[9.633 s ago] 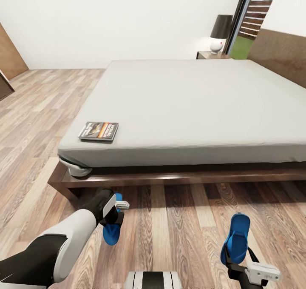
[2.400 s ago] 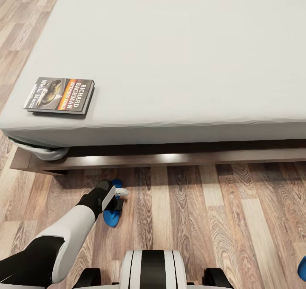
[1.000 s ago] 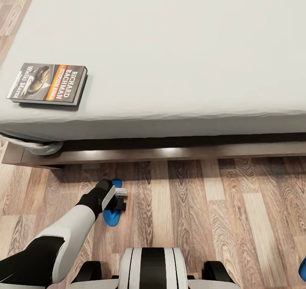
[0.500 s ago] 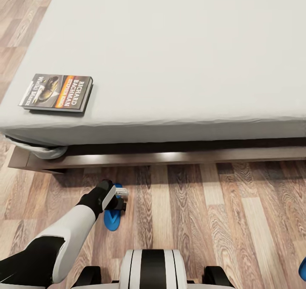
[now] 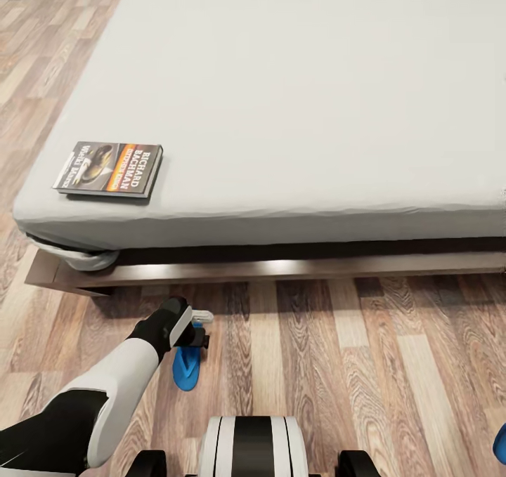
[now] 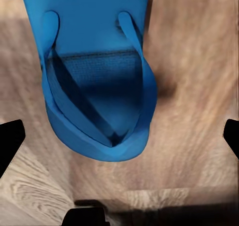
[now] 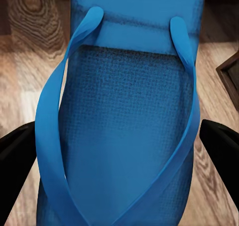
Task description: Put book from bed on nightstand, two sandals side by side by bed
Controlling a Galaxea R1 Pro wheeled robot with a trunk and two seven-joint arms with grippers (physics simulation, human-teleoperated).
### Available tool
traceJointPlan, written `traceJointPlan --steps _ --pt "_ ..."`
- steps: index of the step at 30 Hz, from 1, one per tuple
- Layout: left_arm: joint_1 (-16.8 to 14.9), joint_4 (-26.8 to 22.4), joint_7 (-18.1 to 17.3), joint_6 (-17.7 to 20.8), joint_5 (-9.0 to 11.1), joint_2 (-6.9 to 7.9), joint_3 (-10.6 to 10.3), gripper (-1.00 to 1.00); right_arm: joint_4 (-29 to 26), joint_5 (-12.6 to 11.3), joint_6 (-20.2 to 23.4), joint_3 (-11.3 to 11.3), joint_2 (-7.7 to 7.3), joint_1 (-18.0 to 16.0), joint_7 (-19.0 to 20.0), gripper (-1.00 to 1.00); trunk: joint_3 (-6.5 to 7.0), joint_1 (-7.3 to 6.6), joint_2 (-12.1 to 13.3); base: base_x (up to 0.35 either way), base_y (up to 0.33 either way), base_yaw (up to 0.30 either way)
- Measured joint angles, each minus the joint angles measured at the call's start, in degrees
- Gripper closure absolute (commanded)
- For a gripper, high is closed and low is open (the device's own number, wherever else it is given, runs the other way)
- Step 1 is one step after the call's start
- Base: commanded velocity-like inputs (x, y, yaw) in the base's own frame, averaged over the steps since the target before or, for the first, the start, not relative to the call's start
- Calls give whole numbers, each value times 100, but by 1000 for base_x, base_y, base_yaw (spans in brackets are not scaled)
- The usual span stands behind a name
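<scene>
The dark book [image 5: 109,169] with its orange band lies flat on the grey mattress of the bed [image 5: 316,90], near the corner at the foot. One blue sandal [image 5: 186,371] [image 6: 97,81] lies on the wood floor in front of the bed frame [image 5: 281,268]. My left gripper [image 5: 199,328] [image 6: 119,136] hovers just above it, open, fingers well clear of its sides. The other blue sandal [image 7: 122,131] sits between the fingers of my right gripper [image 7: 119,153], which is shut on it. A sliver of this sandal [image 5: 500,443] shows at the head view's lower right edge.
Brown plank floor [image 5: 365,364] runs along the bed's side. A bunched sheet corner [image 5: 81,258] hangs over the frame at the bed's foot. My own base [image 5: 246,445] is at the bottom of the head view.
The head camera has shifted, so the bed and book sit differently in the picture. The left sandal has dropped slightly away from the left gripper onto the floor.
</scene>
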Motion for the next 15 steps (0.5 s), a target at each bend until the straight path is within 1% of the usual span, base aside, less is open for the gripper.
traceJointPlan --steps 2,7,9,11,15 --pt "-3 0 3 0 0 -10 5 -100 0 0 -4 0 -1 -1 2 100 44 -3 3 -156 0 0" --pt "-2 0 0 0 -1 -7 2 -100 -3 0 -9 0 -4 -1 26 100 155 -18 9 -51 0 0" --pt "-1 0 1 0 -1 -6 2 -100 -1 0 -9 0 -3 -1 26 100 199 -21 12 -230 0 0" --pt "-1 0 -1 0 0 -6 2 -100 0 0 -1 0 -5 -1 26 100 244 -28 15 -109 0 0" --pt "0 0 4 0 -1 -5 -3 -100 0 0 0 -2 -8 -1 26 100 332 -36 20 -229 0 0"
